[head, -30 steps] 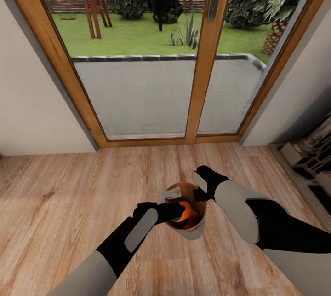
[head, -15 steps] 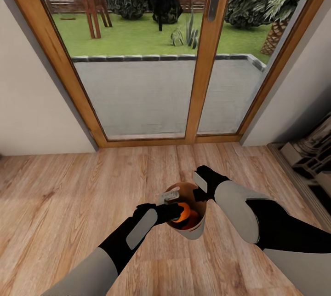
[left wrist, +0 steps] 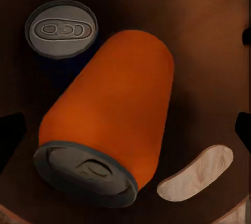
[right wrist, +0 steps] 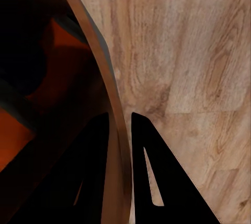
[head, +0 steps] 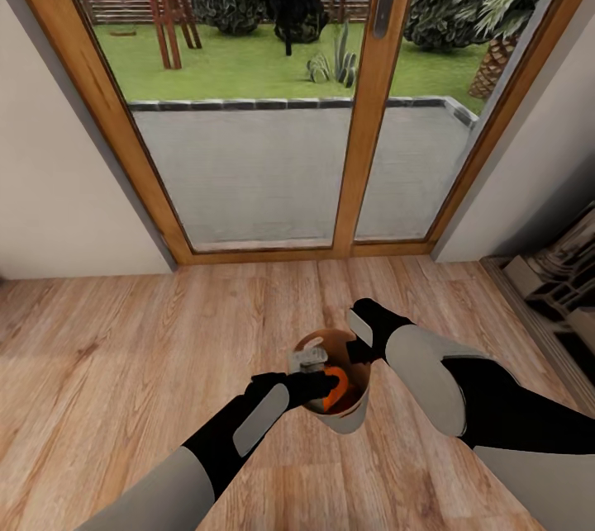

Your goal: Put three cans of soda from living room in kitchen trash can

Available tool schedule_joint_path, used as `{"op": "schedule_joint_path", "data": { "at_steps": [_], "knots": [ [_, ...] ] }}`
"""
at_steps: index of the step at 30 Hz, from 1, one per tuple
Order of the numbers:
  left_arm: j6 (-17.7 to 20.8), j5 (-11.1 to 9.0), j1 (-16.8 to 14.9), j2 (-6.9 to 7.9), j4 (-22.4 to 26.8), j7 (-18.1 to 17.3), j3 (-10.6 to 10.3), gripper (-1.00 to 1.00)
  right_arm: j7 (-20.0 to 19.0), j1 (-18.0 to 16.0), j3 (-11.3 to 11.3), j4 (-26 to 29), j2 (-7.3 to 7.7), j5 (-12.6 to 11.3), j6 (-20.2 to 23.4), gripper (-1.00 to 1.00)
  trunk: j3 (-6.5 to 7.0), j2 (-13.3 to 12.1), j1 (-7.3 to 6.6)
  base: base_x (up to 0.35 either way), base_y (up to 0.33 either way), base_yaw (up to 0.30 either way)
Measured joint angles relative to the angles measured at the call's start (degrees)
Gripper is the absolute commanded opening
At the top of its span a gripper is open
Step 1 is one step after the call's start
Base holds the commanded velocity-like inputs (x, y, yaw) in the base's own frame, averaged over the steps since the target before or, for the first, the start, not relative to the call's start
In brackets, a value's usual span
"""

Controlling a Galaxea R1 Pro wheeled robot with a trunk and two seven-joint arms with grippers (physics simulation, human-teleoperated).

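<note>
While bin (head: 343,411) hangs above wood floor (head: 124,349) by glass doors (head: 273,101), right tool (right wrist: 120,130) pinches its rim — one finger inside, one outside. Left tool (head: 318,382) sits over bin mouth, fingers spread apart. Inside bin: orange can (left wrist: 112,114) lying tilted, dark can (left wrist: 61,28) upright beside it, silver top showing.

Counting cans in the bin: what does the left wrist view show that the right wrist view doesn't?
Left wrist: a whole orange can lying tilted beside an upright dark can with a silver top. Right wrist: the right claw straddling the bin at its rim, with wood floor outside. Both: the bin's brown inside and some orange can surface.
</note>
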State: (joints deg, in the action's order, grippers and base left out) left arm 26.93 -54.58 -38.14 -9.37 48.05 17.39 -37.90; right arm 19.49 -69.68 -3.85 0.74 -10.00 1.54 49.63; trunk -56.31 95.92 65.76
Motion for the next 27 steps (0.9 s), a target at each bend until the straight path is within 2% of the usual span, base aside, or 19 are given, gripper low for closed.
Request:
{"op": "schedule_joint_path", "data": {
  "at_steps": [7,24,27],
  "knots": [
    [-0.47,0.0,0.0,-0.03,-0.13,-0.22,-0.13,1.0,0.07,0.0,0.47,-0.2,0.0,0.34,0.1,-1.0,0.0,0.0,0.0,0.0,0.0,0.0],
    [-0.53,-0.05,0.2,0.78,0.28,-0.46,-0.42,1.0,0.0,0.0,-0.42,0.58,0.0,0.48,-0.05,-1.0,0.0,0.0,0.0,0.0,0.0,0.0],
    [-0.44,-0.19,0.32,0.88,0.62,-0.59,-0.42,1.0,-0.14,0.01,-1.41,0.62,1.41,-0.37,-0.28,-1.0,0.0,0.0,0.0,0.0,0.0,0.0]
  ]
}}
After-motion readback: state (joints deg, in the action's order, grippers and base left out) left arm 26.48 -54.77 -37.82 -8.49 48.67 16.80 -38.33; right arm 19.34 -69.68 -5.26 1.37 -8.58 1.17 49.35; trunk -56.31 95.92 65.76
